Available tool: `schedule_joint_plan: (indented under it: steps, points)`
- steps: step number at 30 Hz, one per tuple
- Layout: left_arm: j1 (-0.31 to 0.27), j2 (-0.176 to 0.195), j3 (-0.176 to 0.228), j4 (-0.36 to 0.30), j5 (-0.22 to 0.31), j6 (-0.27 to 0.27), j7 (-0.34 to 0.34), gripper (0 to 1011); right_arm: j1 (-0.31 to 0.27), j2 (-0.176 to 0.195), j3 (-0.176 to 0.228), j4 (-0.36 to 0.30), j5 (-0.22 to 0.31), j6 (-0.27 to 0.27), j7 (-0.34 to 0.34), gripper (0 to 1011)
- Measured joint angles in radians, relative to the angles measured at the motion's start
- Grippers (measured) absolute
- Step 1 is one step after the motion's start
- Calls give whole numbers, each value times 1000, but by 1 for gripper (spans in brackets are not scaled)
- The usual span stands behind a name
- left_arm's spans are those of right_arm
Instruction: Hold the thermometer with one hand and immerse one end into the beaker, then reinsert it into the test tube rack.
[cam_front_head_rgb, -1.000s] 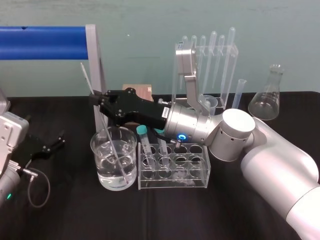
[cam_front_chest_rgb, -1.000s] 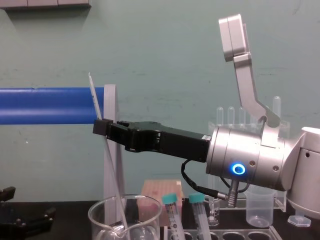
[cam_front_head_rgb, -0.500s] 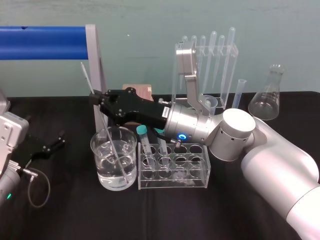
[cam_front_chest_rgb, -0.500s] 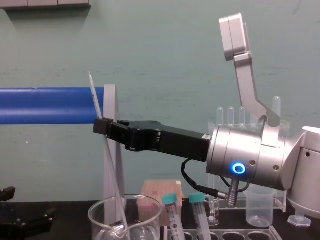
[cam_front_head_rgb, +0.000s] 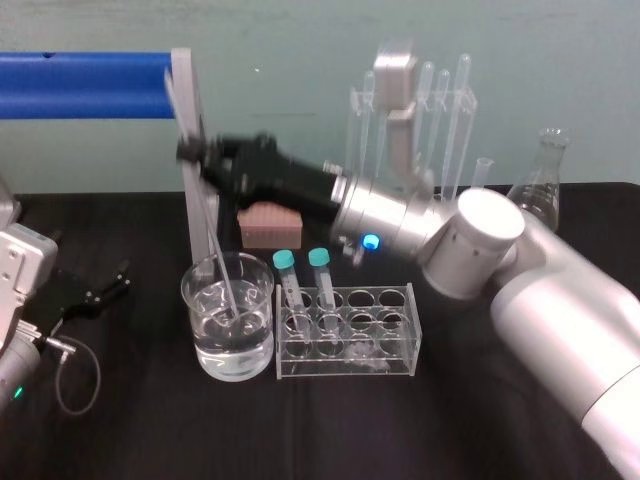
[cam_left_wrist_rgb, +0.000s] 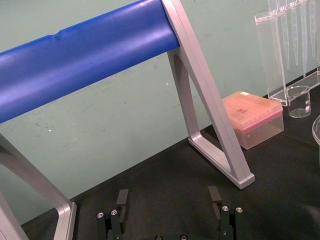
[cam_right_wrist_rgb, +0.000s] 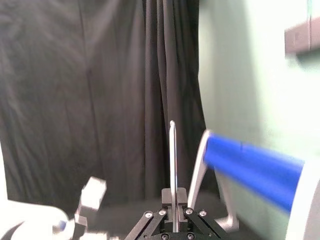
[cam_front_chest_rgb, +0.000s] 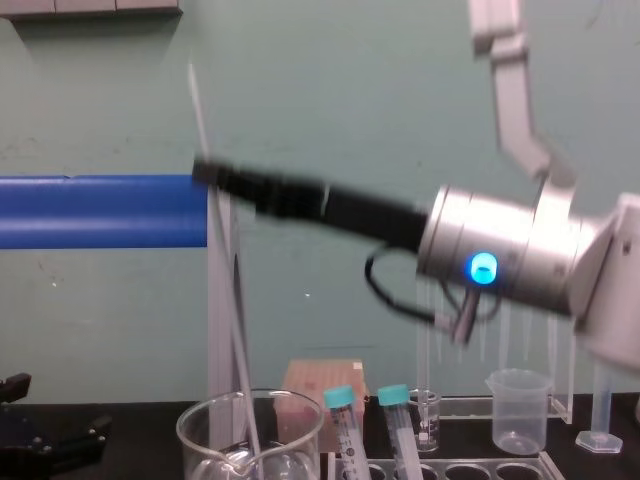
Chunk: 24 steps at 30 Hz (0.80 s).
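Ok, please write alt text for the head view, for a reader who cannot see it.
The right gripper, reaching across from the right, holds the thermometer nearly upright, its lower end inside the beaker on the black table. The test tube rack, with two teal-capped tubes, stands beside the beaker; the left gripper rests parked at the left edge.

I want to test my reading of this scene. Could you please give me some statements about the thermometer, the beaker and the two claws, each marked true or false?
1. The right claw grips the thermometer. True.
2. The thermometer stands in the test tube rack. False: the claw holds it over the beaker; the rack holds two teal-capped tubes.
3. The thermometer's lower end is inside the beaker. True.
4. The left claw grasps the beaker. False: it is open, low at the robot's left, apart from the beaker.
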<state>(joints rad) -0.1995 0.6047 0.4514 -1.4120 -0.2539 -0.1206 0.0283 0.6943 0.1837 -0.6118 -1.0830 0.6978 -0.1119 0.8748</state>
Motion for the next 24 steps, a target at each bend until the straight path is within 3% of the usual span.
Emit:
schedule_joint_plan:
  steps: [12,18,22,24]
  points:
    - [0,0,0,0,0,0,0,1008,17,65,122,-251,123,2,-51,56]
    - [0,0,0,0,0,0,0,1008,-34,154,164,-364,140,15,-112,57]
    - [0,0,0,0,0,0,0,1008,-101,236,184,-440,144,41,-159,56]
    - [0,0,0,0,0,0,0,1008,-125,260,189,-460,148,50,-175,56]
